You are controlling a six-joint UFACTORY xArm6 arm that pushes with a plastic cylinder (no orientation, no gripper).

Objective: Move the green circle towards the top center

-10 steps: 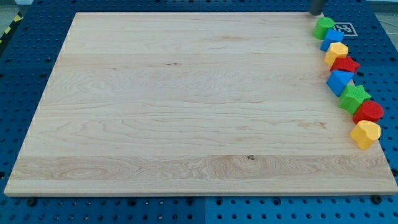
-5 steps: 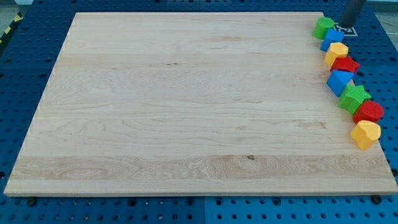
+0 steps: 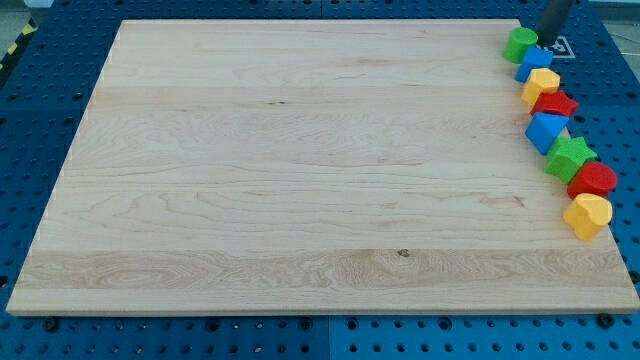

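Observation:
The green circle (image 3: 519,44) sits at the wooden board's (image 3: 300,170) top right corner, at the head of a column of blocks along the right edge. My tip (image 3: 548,39) is just to the right of the green circle, close beside it and above the small blue block (image 3: 533,63). I cannot tell whether the tip touches the green circle.
Below the blue block run a yellow block (image 3: 541,84), a red star (image 3: 555,104), a blue block (image 3: 547,131), a green star (image 3: 570,156), a red circle (image 3: 593,179) and a yellow heart (image 3: 587,215). A black-and-white tag (image 3: 558,50) lies beside the rod. Blue pegboard (image 3: 40,120) surrounds the board.
My tip has gone from above the green circle round to its right, then edged left towards it. The blocks have not visibly moved.

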